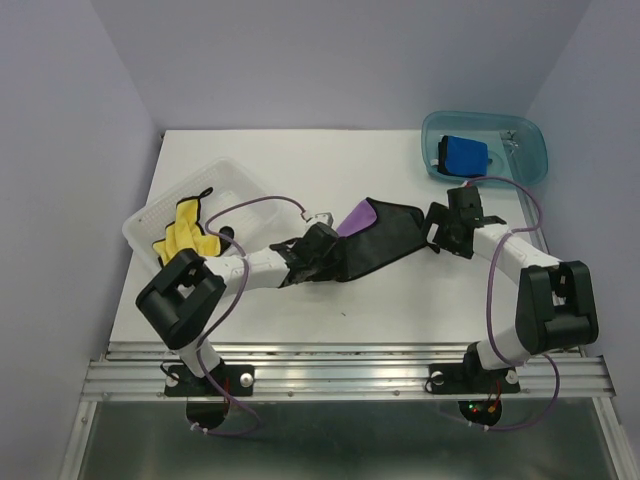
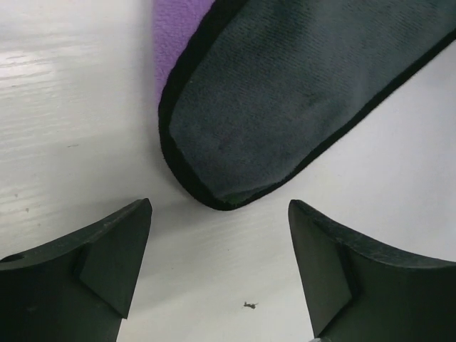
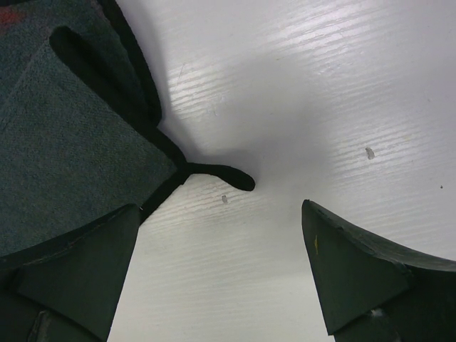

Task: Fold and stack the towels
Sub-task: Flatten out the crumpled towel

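Note:
A black towel with a purple face [image 1: 378,242] lies partly folded at the table's middle. My left gripper [image 1: 318,246] is at its left end and open; in the left wrist view the rounded black corner [image 2: 285,107] lies just ahead of the empty gripper [image 2: 219,214], and a purple strip [image 2: 174,28] shows beyond. My right gripper [image 1: 446,226] is open at the towel's right end; there the towel's edge [image 3: 64,157] and its small loop [image 3: 224,176] lie just ahead of the gripper [image 3: 219,208]. A yellow towel [image 1: 186,232] lies crumpled in the basket. A blue towel [image 1: 465,155] lies folded in the tray.
The clear ribbed basket [image 1: 236,178] sits at the table's left. The teal tray [image 1: 533,160] is at the back right corner, with a small metal item beside the blue towel. Purple cables loop from both arms. Lilac walls close in three sides.

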`<state>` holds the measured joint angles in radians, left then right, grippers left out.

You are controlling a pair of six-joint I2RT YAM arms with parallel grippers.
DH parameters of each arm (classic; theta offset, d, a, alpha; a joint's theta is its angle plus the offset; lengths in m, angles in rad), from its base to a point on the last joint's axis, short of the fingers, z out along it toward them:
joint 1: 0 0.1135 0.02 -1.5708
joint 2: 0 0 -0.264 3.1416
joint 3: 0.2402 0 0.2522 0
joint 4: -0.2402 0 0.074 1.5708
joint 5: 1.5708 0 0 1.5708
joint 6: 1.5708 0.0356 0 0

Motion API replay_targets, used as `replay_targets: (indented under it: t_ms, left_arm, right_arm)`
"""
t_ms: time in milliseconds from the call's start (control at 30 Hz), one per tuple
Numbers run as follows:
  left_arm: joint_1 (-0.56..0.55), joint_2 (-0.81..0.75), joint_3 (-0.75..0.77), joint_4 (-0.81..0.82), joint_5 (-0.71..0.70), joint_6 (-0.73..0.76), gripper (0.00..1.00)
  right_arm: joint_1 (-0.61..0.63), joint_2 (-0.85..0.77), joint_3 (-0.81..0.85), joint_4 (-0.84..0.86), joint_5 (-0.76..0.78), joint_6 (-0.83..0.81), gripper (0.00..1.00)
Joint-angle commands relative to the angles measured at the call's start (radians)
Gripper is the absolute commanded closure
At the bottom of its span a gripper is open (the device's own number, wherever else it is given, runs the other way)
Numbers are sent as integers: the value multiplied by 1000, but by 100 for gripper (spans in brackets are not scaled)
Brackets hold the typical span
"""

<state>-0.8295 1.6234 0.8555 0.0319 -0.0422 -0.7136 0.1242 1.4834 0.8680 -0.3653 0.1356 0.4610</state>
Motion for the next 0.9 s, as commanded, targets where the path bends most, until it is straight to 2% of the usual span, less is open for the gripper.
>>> replay_targets:
  t_ms: [0,67,200,300,367,433,500,733,867]
  left_arm:
    - [-40,27,80,-144,-172,-58,14]
    - [-59,49,103,-176,-197,-66,15]
    - [-74,130,165,-257,-232,-122,25]
    - [-74,165,180,-265,-217,-130,39]
    - [-76,174,188,-270,-214,-127,42]
    - [-76,179,189,-279,-209,-132,53]
    - [-74,173,180,-279,-205,-133,58]
    - [-72,141,152,-274,-205,-136,100]
    - [-74,135,152,-257,-203,-116,100]
  right_arm:
    - [-5,-11,9,37,38,5,0]
    - [-3,-12,8,43,33,8,0]
    - [-3,-11,0,57,16,5,0]
    - [-5,-5,3,52,21,2,0]
    - [-3,-5,3,49,21,1,0]
    - [-3,-6,3,49,19,-2,0]
    - [-3,-9,2,51,13,-5,0]
    - [-3,-15,-11,62,-79,-2,0]
    - [-3,5,-14,71,-91,-28,0]
